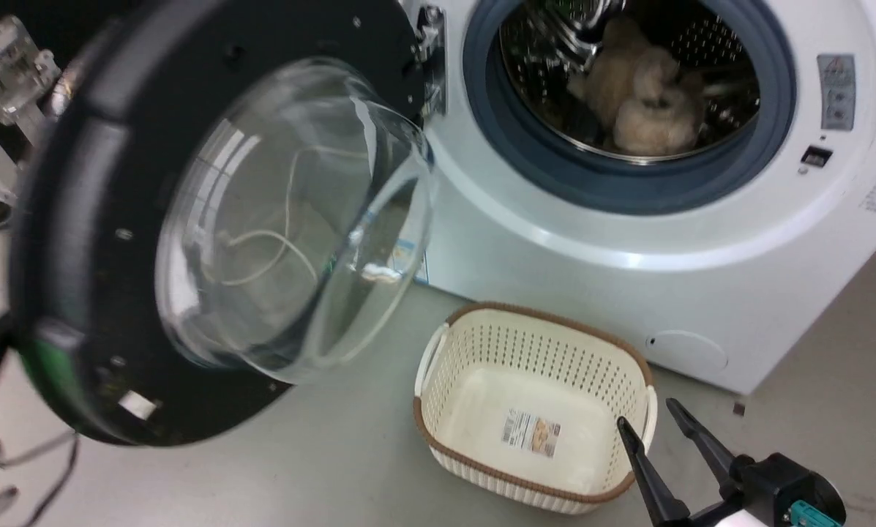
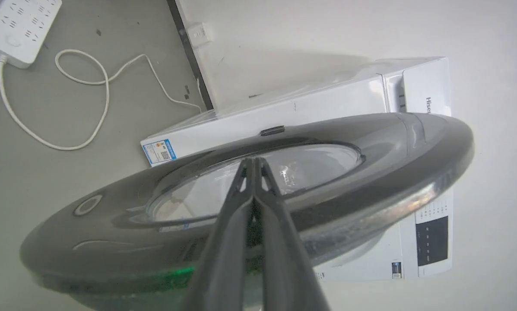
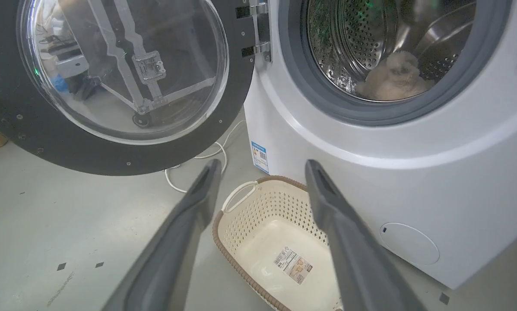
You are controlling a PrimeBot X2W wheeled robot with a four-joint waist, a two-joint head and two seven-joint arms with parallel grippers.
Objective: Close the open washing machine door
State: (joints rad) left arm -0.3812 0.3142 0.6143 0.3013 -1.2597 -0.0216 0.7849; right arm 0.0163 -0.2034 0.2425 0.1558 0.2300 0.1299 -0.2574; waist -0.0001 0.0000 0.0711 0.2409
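A smooth grey floor (image 1: 335, 468) carries a few small dark square marks (image 3: 61, 266). It meets a plain white wall (image 2: 327, 26) at a dark strip (image 2: 191, 60), with a small white socket (image 2: 199, 32) just beside. A white power strip (image 2: 20, 26) lies on the floor, its cable (image 2: 103, 82) looping loosely. A cream perforated basket (image 1: 525, 342) with a brown rim stands on the floor.

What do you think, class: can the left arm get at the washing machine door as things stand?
Probably yes. The left end effector, fingers shut, points at the door from its outer side, over its glass window, with nothing between them; whether it touches is unclear.
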